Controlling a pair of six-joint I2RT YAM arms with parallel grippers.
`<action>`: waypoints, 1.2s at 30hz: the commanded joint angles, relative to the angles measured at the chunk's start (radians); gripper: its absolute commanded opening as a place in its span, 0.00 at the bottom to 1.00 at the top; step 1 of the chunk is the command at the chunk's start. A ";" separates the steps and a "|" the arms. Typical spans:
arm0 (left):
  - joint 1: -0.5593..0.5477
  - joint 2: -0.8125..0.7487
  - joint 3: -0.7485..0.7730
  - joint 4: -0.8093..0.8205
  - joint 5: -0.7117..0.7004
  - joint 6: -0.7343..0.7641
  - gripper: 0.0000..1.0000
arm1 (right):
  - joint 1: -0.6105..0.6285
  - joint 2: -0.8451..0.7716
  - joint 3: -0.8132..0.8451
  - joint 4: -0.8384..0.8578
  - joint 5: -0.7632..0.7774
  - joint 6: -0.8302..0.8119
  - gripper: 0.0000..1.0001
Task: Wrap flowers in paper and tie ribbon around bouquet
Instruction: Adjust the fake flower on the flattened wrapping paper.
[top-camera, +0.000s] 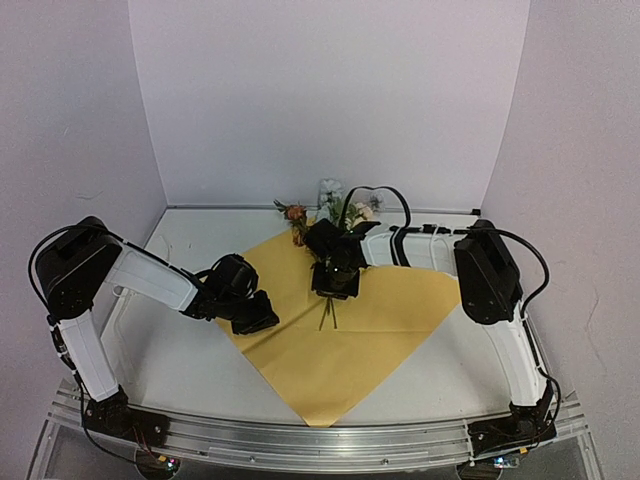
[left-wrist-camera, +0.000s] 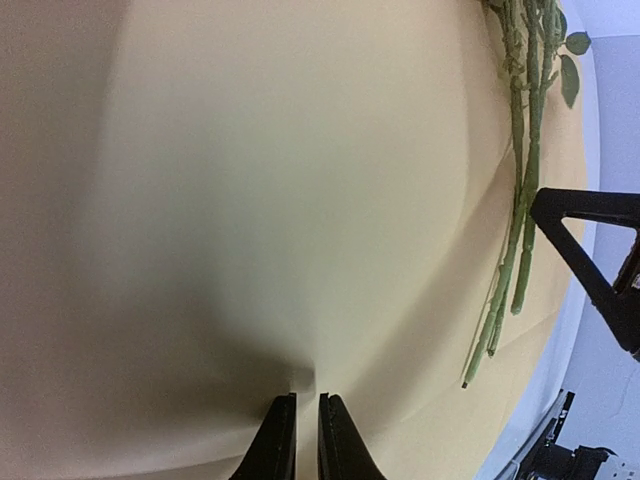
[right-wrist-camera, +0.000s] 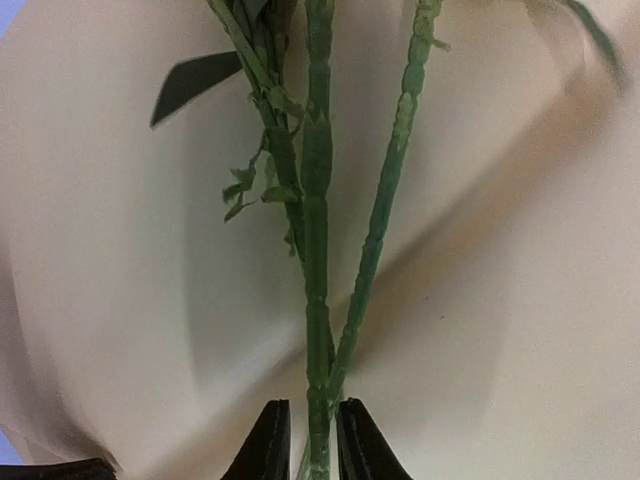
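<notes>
The paper (top-camera: 345, 350) lies yellow-tan face up as a diamond on the table. The flowers (top-camera: 297, 213) lie over its far corner, and their green stems (top-camera: 328, 315) point toward the near side. My right gripper (top-camera: 335, 288) hangs over the stems. In the right wrist view its jaws (right-wrist-camera: 311, 405) stand a little apart astride the stems (right-wrist-camera: 317, 250), with a sliver of paper showing beside one finger. My left gripper (top-camera: 260, 318) is at the paper's left edge. Its jaws (left-wrist-camera: 301, 400) are nearly together on a raised crease of paper (left-wrist-camera: 250, 200). The ribbon is out of view.
White walls (top-camera: 330, 90) close in the back and both sides of the table. A metal rail (top-camera: 320, 445) runs along the near edge between the arm bases. A black cable (top-camera: 388, 192) loops behind the right wrist. The right gripper's black frame (left-wrist-camera: 590, 250) shows at the left wrist view's edge.
</notes>
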 joint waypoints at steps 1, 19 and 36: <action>0.006 0.007 -0.012 -0.086 -0.015 -0.004 0.11 | 0.003 -0.049 -0.043 0.043 -0.001 -0.009 0.25; 0.007 0.016 -0.001 -0.099 -0.022 -0.005 0.11 | -0.011 -0.096 -0.106 0.075 -0.034 -0.012 0.24; 0.011 0.020 0.000 -0.099 -0.022 -0.001 0.11 | 0.013 -0.112 -0.167 0.081 -0.025 -0.008 0.20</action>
